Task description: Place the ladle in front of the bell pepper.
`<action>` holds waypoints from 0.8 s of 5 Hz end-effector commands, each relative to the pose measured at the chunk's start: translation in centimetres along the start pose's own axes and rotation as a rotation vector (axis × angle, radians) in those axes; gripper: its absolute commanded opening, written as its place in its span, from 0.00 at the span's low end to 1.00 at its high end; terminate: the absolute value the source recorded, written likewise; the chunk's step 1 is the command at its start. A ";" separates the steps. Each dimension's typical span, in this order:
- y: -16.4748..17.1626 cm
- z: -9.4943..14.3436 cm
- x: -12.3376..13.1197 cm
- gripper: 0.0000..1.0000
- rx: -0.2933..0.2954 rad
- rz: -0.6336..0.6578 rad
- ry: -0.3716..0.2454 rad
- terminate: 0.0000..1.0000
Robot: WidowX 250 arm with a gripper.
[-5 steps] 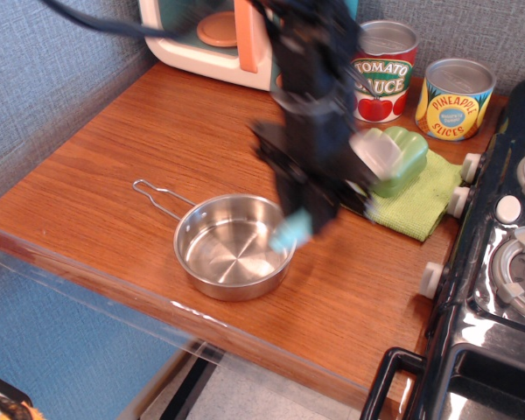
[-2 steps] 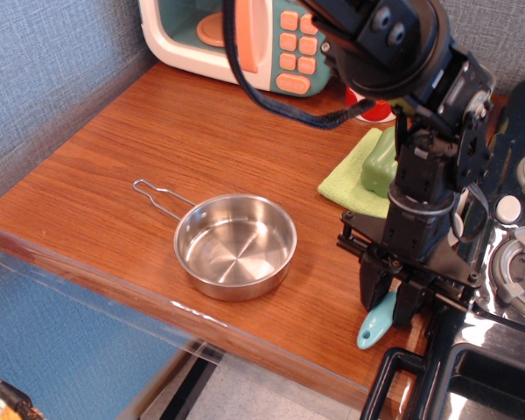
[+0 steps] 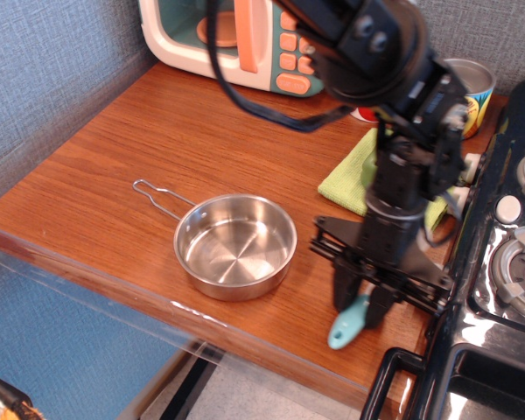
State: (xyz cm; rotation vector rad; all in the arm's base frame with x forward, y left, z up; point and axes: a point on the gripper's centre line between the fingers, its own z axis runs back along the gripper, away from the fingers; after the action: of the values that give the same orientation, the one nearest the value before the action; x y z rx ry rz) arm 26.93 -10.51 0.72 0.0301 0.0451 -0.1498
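Note:
My gripper (image 3: 360,302) points down at the front right of the wooden counter, close to its front edge. It is shut on the ladle, whose light blue handle end (image 3: 346,325) sticks out below the fingers, low over the wood. The ladle's white bowl and stem are mostly hidden by the gripper. The bell pepper is mostly hidden behind my arm; only a sliver of it shows on the lime-green cloth (image 3: 345,178) behind my gripper.
A steel pan (image 3: 234,246) with a wire handle sits left of my gripper. A toy microwave (image 3: 245,35) and a pineapple can (image 3: 474,86) stand at the back. A black toy stove (image 3: 507,280) borders the counter on the right.
My gripper carried the ladle from over the pan to the front right of the counter, then shifted slightly left. The arm now covers most of the bell pepper.

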 end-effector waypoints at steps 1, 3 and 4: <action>2.6 2.1 -2.0 0.00 0.000 0.060 -0.054 0.00; 2.3 2.0 -1.9 1.00 -0.062 -0.011 -0.034 0.00; 2.3 3.6 -1.6 1.00 -0.071 -0.038 -0.093 0.00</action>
State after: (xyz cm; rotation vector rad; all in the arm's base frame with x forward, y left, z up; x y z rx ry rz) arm 26.64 -7.94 2.55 -0.0340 0.0069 -0.1967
